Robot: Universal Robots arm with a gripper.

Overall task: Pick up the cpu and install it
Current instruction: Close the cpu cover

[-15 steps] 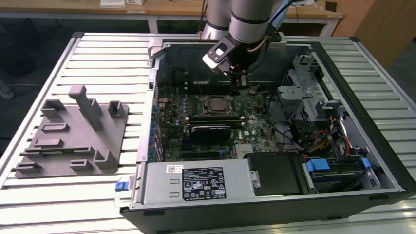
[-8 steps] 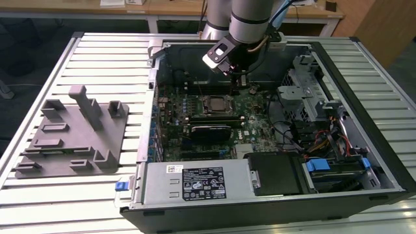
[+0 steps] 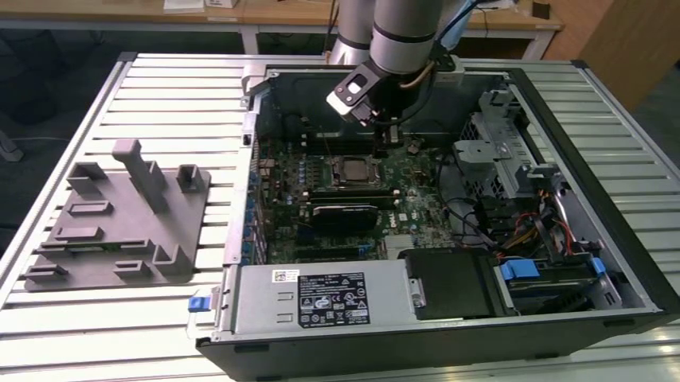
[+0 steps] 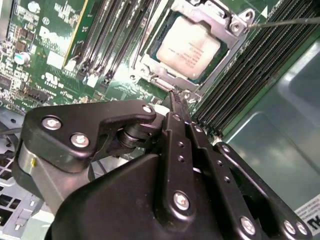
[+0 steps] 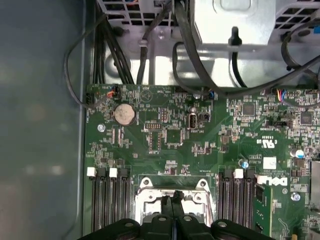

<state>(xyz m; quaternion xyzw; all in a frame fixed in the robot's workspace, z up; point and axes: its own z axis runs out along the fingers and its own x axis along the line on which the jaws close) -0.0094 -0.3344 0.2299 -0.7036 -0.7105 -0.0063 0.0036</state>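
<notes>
over the slatted metal table (image 3: 127,95), inside the open computer case (image 3: 425,344), finds the cpu (image 4: 189,49) already seated flat in the motherboard socket (image 4: 146,63) and holds the gripper (image 4: 175,100) just above that socket's edge, jaws pressed together and empty, likely for pressing rather than grasping.

Faint grey print across the cpu (image 4: 189,49) lid; white marks on the motherboard (image 5: 165,135); black-and-white label (image 3: 331,301) on the power supply (image 3: 263,312). Nothing legible but "DELL" on the motherboard.
</notes>
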